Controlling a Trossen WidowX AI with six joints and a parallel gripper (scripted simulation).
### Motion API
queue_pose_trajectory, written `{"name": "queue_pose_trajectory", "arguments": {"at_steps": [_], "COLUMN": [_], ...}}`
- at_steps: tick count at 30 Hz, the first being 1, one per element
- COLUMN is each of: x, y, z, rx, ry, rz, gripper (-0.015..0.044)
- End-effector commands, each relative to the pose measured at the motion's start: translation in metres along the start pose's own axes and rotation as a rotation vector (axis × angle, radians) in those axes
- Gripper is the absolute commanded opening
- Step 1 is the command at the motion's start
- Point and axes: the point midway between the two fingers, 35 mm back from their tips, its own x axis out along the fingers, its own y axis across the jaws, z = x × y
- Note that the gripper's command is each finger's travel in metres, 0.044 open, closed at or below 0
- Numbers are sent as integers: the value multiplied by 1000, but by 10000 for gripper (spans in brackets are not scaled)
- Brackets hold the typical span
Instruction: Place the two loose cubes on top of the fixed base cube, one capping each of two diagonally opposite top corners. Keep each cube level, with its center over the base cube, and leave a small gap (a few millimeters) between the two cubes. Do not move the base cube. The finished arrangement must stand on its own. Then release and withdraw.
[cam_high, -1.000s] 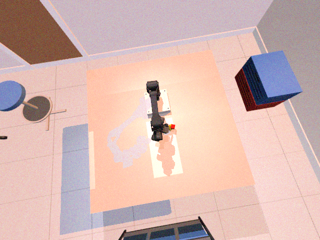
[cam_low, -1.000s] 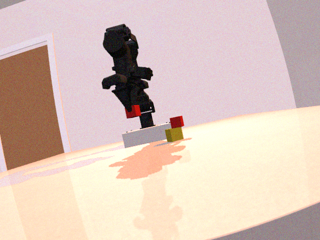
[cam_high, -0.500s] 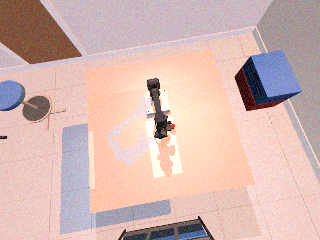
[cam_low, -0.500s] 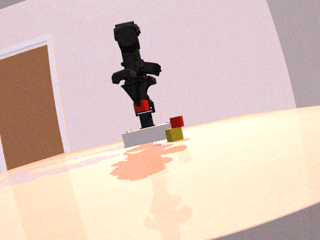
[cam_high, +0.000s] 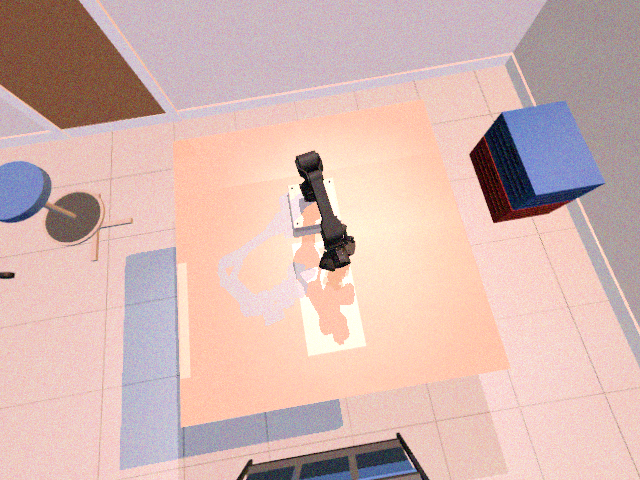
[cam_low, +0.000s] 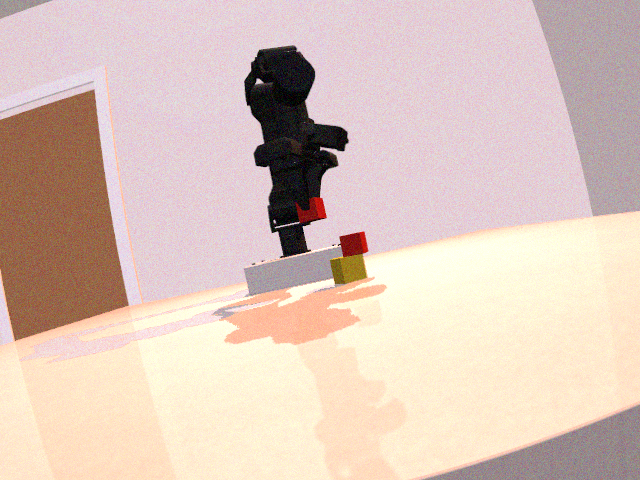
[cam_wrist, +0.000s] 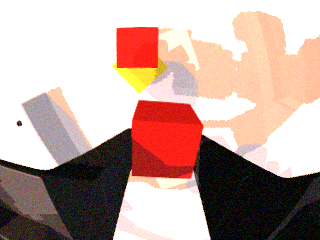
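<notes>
The yellow base cube (cam_low: 349, 269) (cam_wrist: 139, 80) stands on the table beside the arm's white mount. One red cube (cam_low: 354, 243) (cam_wrist: 137, 47) sits on top of it, level, turned relative to the base and covering its far corner in the wrist view; part of the base top shows beside it. My gripper (cam_low: 310, 206) (cam_wrist: 163, 138) is shut on the other red cube (cam_low: 313, 210) (cam_wrist: 166, 145) and holds it in the air, higher than the stacked cube and to its left in the exterior view. The arm hides the cubes in the top view.
The white mount plate (cam_high: 306, 226) (cam_low: 289, 273) (cam_wrist: 42, 120) of the arm is close beside the base cube. A blue and red cabinet (cam_high: 553, 149), a blue round stool (cam_high: 20, 191) and a dark rack (cam_high: 330, 462) stand around the table area.
</notes>
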Motion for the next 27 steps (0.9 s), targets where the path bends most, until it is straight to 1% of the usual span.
{"name": "queue_pose_trajectory", "arguments": {"at_steps": [1,9,19,27], "x": [2,5,33,34], "y": [10,22,24,24], "z": [5,12,12,12], "rx": [8,13,-47,-48], "ry": [4,5,38,39], "rz": [1,1,-15,-15], "gripper": [105,105,105,105]}}
